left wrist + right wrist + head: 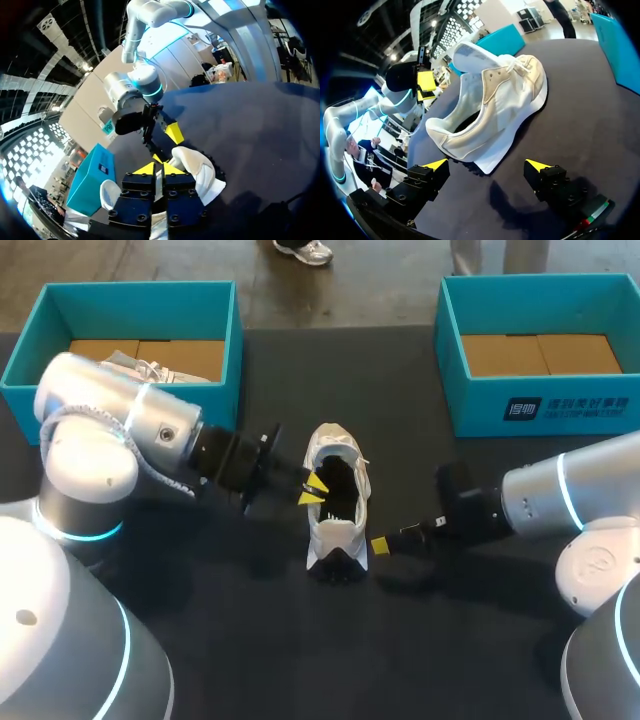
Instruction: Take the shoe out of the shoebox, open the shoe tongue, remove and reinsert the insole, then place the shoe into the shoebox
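Gripper, left [315, 490], tips pinched together in the mouth of shoe [333, 530] upright on table [420, 640], catch indeterminate; gripper, right [487, 166], spread wide, empty, beside heel [445, 137], clear of it while tongue is drawn back gently.

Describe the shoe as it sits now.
The shoe is a white and cream lace-up sneaker, white midsole, black lugged outsole. It stands upright on the black table, outside the left shoebox and right shoebox, toe pointing away from the robot, mouth open and dark inside. The left pincer is at its mouth; the right pincer, open, sits just short of its heel.
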You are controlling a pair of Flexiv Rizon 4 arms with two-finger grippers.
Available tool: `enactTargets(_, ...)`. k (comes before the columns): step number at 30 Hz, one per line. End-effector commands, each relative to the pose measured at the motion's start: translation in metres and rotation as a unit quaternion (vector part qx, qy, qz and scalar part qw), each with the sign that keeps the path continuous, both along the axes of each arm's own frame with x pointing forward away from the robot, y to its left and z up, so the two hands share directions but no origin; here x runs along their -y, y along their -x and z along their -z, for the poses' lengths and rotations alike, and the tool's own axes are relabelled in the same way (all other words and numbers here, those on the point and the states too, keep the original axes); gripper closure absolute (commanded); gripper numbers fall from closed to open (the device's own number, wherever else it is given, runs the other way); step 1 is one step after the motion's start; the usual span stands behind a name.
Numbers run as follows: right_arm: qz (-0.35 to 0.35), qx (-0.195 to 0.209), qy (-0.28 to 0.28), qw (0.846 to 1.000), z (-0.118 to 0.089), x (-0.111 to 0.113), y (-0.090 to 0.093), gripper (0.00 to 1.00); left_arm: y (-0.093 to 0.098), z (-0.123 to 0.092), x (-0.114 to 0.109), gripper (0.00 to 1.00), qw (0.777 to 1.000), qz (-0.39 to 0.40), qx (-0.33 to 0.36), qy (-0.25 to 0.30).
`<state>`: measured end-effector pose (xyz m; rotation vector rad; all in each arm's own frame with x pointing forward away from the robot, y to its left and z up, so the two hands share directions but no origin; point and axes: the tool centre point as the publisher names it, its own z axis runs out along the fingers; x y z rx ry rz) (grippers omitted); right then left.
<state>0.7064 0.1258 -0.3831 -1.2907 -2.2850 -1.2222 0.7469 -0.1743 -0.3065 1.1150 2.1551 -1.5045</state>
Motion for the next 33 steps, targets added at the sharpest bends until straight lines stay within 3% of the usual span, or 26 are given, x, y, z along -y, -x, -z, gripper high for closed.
enactTargets(1, 0.003, 0.004, 0.001, 1.000, -0.002, 0.001, 0.003, 0.00, -0.006, -0.005, -0.006, 1.00, 0.998, 0.048, 0.003, -0.045)
enactTargets(14, -0.003, 0.013, 0.009, 1.000, -0.014, 0.010, 0.004, 0.00, -0.001, -0.007, -0.004, 1.00, 0.986, 0.126, 0.031, -0.103)
enactTargets(21, -0.003, 0.014, 0.022, 1.000, -0.035, 0.025, 0.004, 0.00, 0.003, -0.009, 0.003, 1.00, 0.975, 0.168, 0.034, -0.145)
enactTargets(33, -0.010, 0.014, 0.042, 0.999, -0.076, 0.050, 0.004, 0.00, -0.007, -0.011, 0.012, 1.00, 0.958, 0.204, 0.052, -0.194)
